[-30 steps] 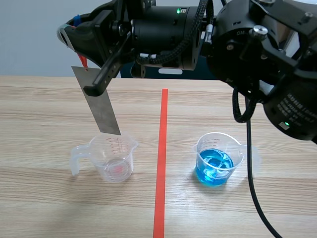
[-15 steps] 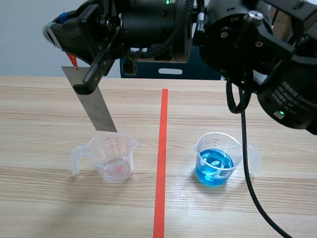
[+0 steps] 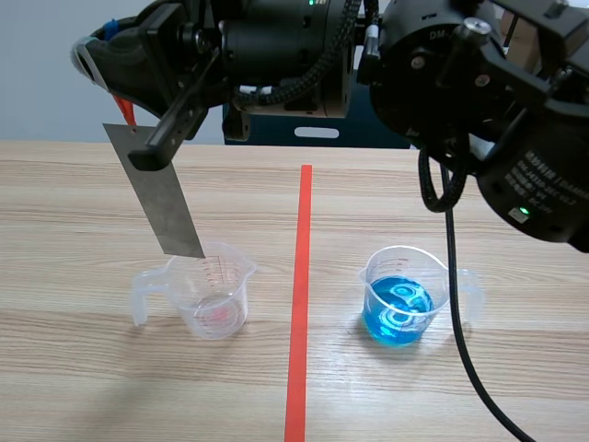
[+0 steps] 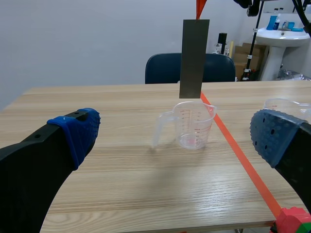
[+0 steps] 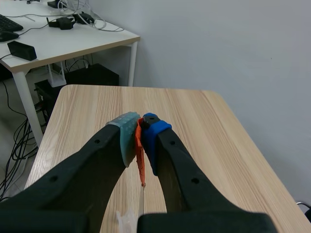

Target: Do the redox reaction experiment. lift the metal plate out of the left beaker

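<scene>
The left gripper [image 4: 176, 132] sits low with its fingers spread wide and nothing between them. Ahead of it the clear left beaker [image 4: 193, 127] stands on the table [image 4: 121, 165]. The metal plate [image 4: 194, 58] hangs over the beaker, its lower edge just above the rim. The right gripper [image 5: 139, 137] pinches the plate from above by its orange tab [image 5: 141, 162].

The metal plate [image 3: 155, 193] hangs just above the left beaker [image 3: 213, 293], which the tape line [image 3: 299, 304] separates from the right beaker [image 3: 405, 296].
</scene>
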Robot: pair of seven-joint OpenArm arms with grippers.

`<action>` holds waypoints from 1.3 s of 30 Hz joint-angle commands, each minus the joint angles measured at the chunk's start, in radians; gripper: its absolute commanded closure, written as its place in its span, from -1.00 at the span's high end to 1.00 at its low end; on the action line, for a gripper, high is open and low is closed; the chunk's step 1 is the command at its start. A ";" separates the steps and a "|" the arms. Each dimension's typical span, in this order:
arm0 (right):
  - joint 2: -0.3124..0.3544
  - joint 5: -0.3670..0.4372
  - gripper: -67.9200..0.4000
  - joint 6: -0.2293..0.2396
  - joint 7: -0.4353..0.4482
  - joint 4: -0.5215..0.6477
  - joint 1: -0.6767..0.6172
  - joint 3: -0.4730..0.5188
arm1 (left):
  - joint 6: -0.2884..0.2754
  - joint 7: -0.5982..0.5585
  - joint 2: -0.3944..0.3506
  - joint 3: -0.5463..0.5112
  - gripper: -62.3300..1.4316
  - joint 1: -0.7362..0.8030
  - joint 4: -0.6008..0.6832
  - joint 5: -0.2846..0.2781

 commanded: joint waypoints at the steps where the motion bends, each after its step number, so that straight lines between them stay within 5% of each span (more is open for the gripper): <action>1: -0.008 0.016 -0.98 -0.003 0.030 0.014 0.023 0.024 | 0.001 -0.048 0.000 -0.001 1.00 0.001 0.010 -0.002; 21: -0.007 0.016 -0.98 -0.003 0.011 0.097 0.023 0.090 | 0.001 -0.048 0.000 -0.001 1.00 0.001 0.010 -0.002; 39: -0.008 0.064 -0.98 -0.004 -0.114 0.103 0.072 0.108 | 0.001 -0.048 0.000 -0.001 1.00 0.001 0.010 -0.002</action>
